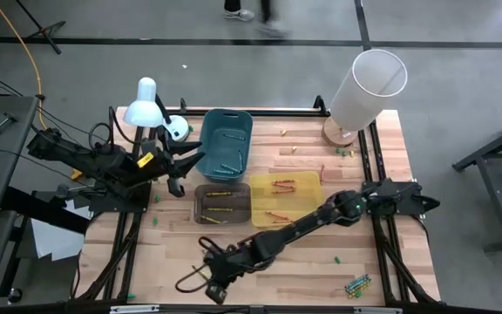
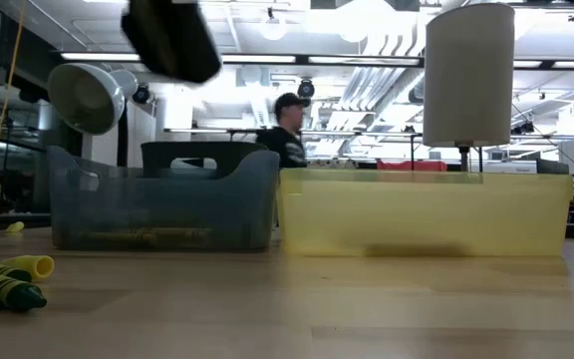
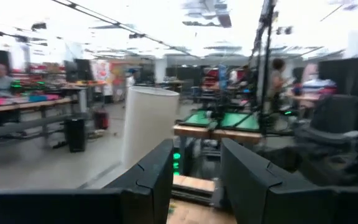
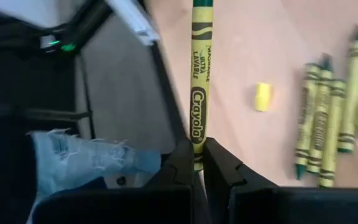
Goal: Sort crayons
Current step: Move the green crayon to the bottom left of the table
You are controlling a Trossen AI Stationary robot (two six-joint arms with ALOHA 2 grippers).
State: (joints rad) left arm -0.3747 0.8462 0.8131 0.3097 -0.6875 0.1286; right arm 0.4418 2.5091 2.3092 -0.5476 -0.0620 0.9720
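My right gripper [image 4: 197, 163] is near the table's near edge [image 1: 213, 283] and is shut on a yellow-green crayon [image 4: 199, 81]. Several more yellow-green crayons [image 4: 325, 124] lie flat on the wood beside it; they also show in the low view [image 2: 3, 284]. More crayons lie in the teal bin [image 1: 225, 139], the brown bin [image 1: 219, 205] and the yellow bin [image 1: 286, 199], and a small bunch [image 1: 357, 283] lies at the near right. My left gripper [image 3: 194, 180] is open and empty, up in the air beside the teal bin [image 1: 179, 181]. My right gripper pinches one end of the crayon [image 4: 196, 149] between its two fingertips. The crayon runs on from the fingers along their line, its green tip [image 4: 202, 2] farthest from them. It appears held above the wood.
A white cylinder [image 1: 369, 87] stands at the far right corner and a white lamp [image 1: 151, 100] at the far left. Small yellow bits [image 4: 263, 97] lie on the wood. A person's leg in torn jeans [image 4: 73, 155] is just past the table's edge.
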